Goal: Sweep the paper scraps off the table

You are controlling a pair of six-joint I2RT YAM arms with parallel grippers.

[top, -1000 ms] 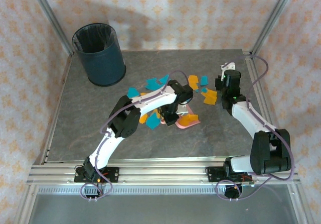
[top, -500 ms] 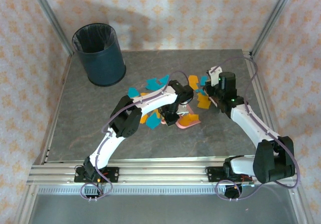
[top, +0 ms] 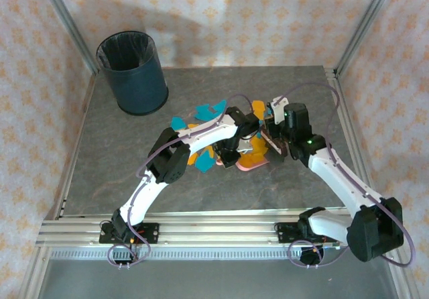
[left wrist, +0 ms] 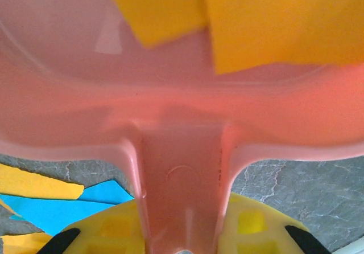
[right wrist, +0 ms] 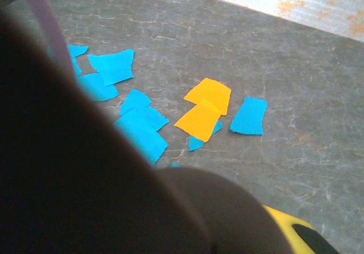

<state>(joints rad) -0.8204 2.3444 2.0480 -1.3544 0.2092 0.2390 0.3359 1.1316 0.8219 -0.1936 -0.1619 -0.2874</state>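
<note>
Orange paper scraps (left wrist: pixel 273 20) lie in the pink dustpan (left wrist: pixel 85 111) held by left gripper (left wrist: pixel 182 234).

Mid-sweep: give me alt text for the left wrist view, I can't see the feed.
A pink dustpan seen close up, its handle held between the left gripper's yellow fingers, with orange paper scraps lying in the pan. Below it, grey table with a blue scrap at lower left.
</note>
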